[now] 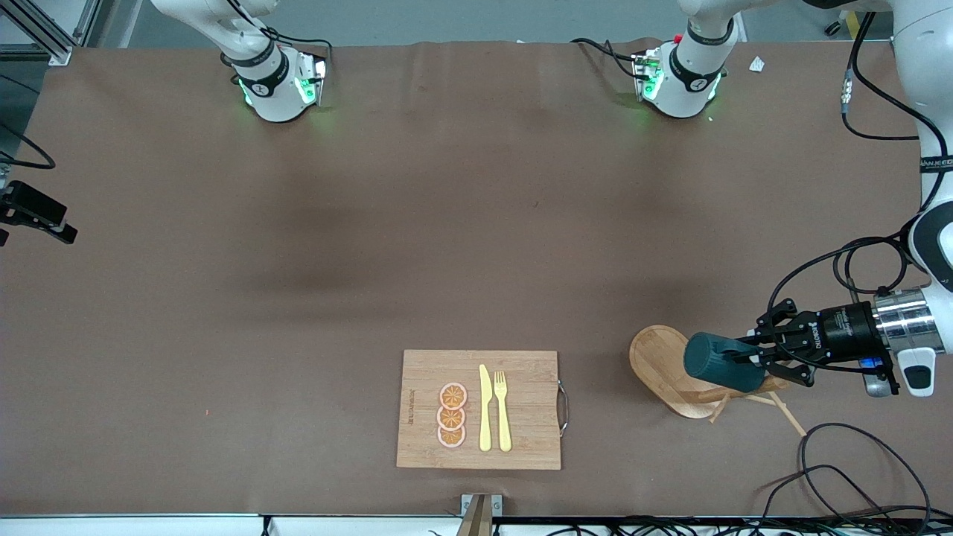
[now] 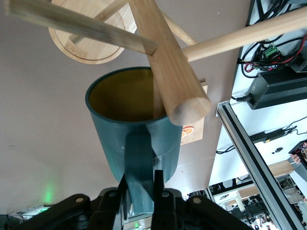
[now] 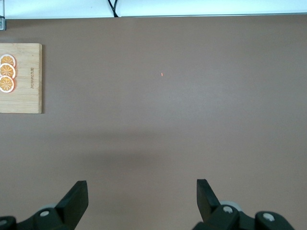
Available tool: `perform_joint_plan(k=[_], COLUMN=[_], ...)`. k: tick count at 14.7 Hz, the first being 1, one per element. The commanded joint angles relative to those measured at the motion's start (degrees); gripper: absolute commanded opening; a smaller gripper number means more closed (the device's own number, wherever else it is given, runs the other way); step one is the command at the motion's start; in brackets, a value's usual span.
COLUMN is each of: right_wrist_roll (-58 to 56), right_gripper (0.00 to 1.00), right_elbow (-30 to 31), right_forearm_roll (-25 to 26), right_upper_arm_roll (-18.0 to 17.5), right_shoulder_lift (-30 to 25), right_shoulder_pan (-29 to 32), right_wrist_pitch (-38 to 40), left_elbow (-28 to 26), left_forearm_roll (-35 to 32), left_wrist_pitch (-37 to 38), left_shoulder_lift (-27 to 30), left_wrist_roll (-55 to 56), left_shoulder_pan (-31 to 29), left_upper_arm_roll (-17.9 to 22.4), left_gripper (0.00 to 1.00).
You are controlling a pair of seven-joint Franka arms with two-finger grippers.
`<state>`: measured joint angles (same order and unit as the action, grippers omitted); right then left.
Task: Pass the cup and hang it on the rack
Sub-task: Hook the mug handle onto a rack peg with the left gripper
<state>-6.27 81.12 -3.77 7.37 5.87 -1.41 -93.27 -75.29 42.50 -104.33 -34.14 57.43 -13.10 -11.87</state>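
I'm seeing "ROBOTIQ" in white on the black body of the left gripper (image 1: pixel 753 359), running sideways. A burned-in brand mark is showing along one edge of the cutting board (image 1: pixel 478 409), too small to read from front or right wrist cam. White lettering on the left arm's link near the frame edge isn't legible either.

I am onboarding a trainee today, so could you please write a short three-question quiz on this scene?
1. True or false: the left tool grips the cup by its handle.
2. What lies on the cutting board? A) spoon and plate B) knife, fork, orange slices
3. Is the right tool open or shut?

Key: 1 true; 2 B; 3 open.
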Motion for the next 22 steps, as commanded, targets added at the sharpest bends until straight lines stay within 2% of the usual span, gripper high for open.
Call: perform_joint_plan(k=[1,5,10,12,14,15,17,18,19,22], right_wrist_roll=[0.55,0.55,0.55,0.55,0.55,0.55,0.64,0.55,0.55,0.55], right_gripper=[1.00,1.00,1.00,1.00,1.00,1.00,1.00,1.00,1.00,1.00], right_elbow=[1.14,1.14,1.14,1.14,1.14,1.14,1.14,1.14,1.14,1.14], right_forearm_roll=[-0.10,-0.10,-0.10,-0.10,-0.10,-0.10,-0.10,-0.10,-0.10,-0.10], right_upper_arm_roll=[0.36,0.36,0.36,0.36,0.36,0.36,0.36,0.36,0.36,0.36], right_shoulder_lift=[-0.68,-0.68,-0.68,-0.68,-0.68,-0.68,-0.68,-0.68,-0.68,-0.68], right_shoulder_pan=[-0.44,-0.44,-0.35,-0.35,-0.35,-0.35,-0.35,-0.35,-0.35,-0.35], right_wrist_pitch=[-0.68,-0.68,-0.68,-0.68,-0.68,-0.68,-0.68,-0.68,-0.68,-0.68], left_elbow=[0.06,0.06,0.06,0.06,0.15,0.15,0.15,0.15,0.23,0.58], left_forearm_roll=[2.06,1.97,2.06,2.06,1.97,1.88,1.80,1.71,1.53,1.27], left_wrist_pitch=[0.70,0.70,0.70,0.62,0.62,0.62,0.35,0.35,0.35,0.35], left_shoulder_lift=[-0.57,-0.75,-1.19,-1.54,-1.80,-1.80,-1.80,-1.72,-1.54,-0.58], left_wrist_roll=[-0.30,-0.39,-0.21,-0.21,0.14,0.57,0.84,0.93,0.93,1.02], left_shoulder_pan=[-0.53,-0.62,-0.97,-0.97,-0.88,-0.71,-0.53,-0.53,-0.44,-0.35], left_upper_arm_roll=[-0.26,-0.08,0.01,0.01,0.01,0.01,0.01,0.01,0.09,-0.08], left_gripper=[0.00,0.01,0.06,0.11,0.23,0.33,0.67,0.91,0.97,0.99])
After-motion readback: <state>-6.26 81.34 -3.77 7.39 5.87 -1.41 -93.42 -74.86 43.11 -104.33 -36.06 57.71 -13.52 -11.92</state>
